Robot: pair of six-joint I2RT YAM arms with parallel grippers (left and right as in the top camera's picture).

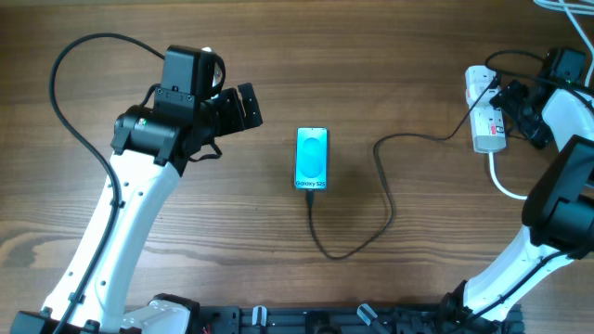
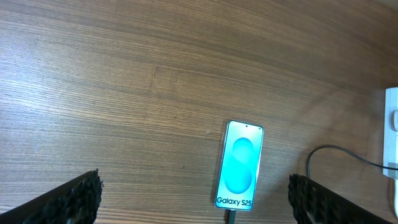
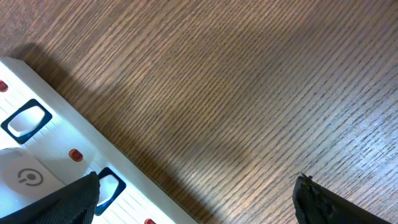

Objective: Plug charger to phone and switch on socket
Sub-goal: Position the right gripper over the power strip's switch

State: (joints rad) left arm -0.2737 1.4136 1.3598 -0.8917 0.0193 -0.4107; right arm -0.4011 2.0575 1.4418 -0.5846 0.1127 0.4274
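Observation:
The phone [image 1: 312, 159] lies mid-table, cyan screen up, "Galaxy S25" at its near edge; it also shows in the left wrist view [image 2: 239, 165]. The charger's thin black cable [image 1: 382, 199] runs from the phone's near edge, loops right and up to the white socket strip [image 1: 484, 111] at the far right. Its tip sits at the phone's port [image 2: 229, 216]. My left gripper [image 1: 243, 107] is open and empty, left of the phone. My right gripper [image 1: 513, 105] is open, right beside the socket; in the right wrist view one finger overlaps the strip [image 3: 56, 162] with its red marks and switches.
A thick white cable [image 1: 501, 181] trails from the socket toward my right arm. More white cable lies at the top right corner [image 1: 566, 11]. Bare wood table [image 1: 418, 269] surrounds the phone.

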